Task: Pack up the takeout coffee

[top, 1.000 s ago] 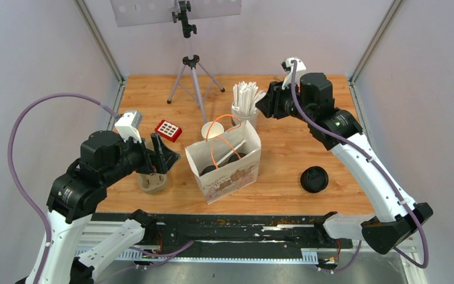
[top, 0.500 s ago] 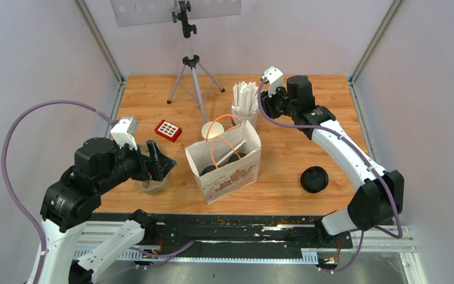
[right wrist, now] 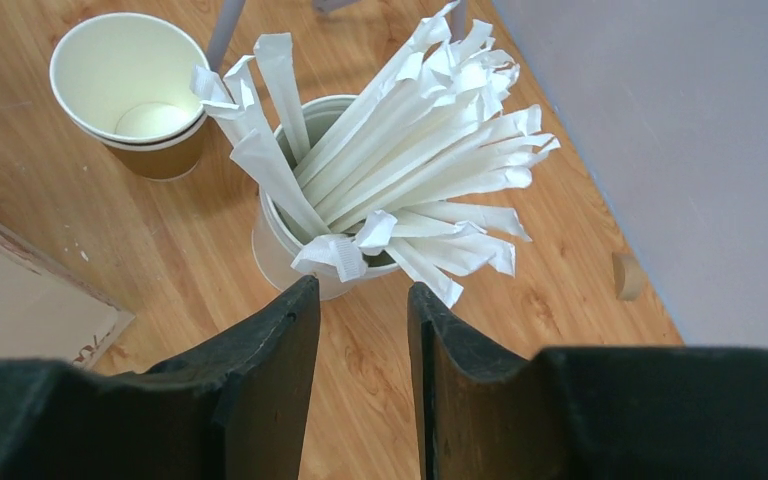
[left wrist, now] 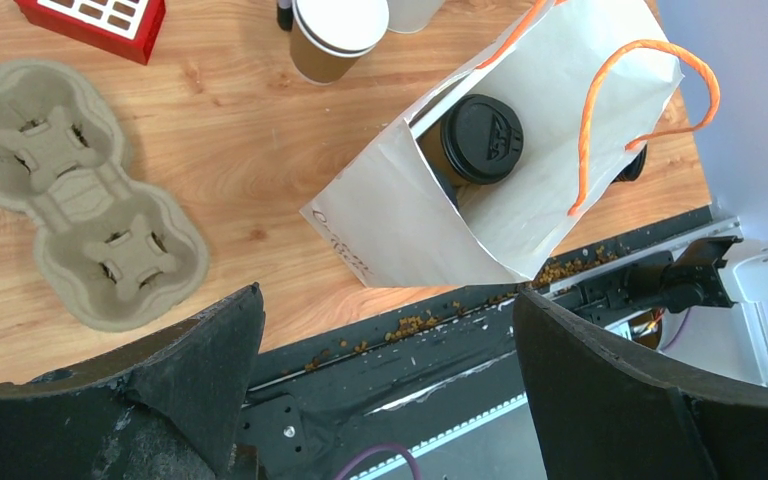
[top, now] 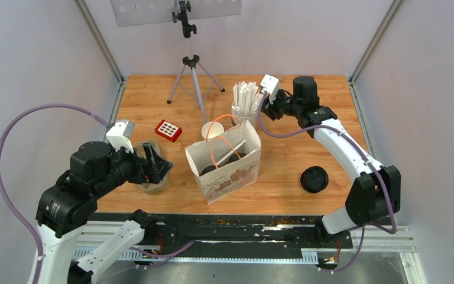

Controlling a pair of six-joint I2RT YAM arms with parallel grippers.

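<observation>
Where bag (top: pixel 227 171) holds lidded cups (left wrist: pixel 480 135), straw cup (top: pixel 243 116) behind.

Bright diffuse overhead light; soft shadows; views sharp; right pincer (right wrist: pixel 360 292) near-black silhouette.

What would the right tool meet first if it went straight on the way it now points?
The paper-wrapped straws: a bent one droops over the near rim of the white cup, directly ahead of the right tool, whose jaws stand apart, empty. The cup wall would probably come next; depth is unclear.
</observation>
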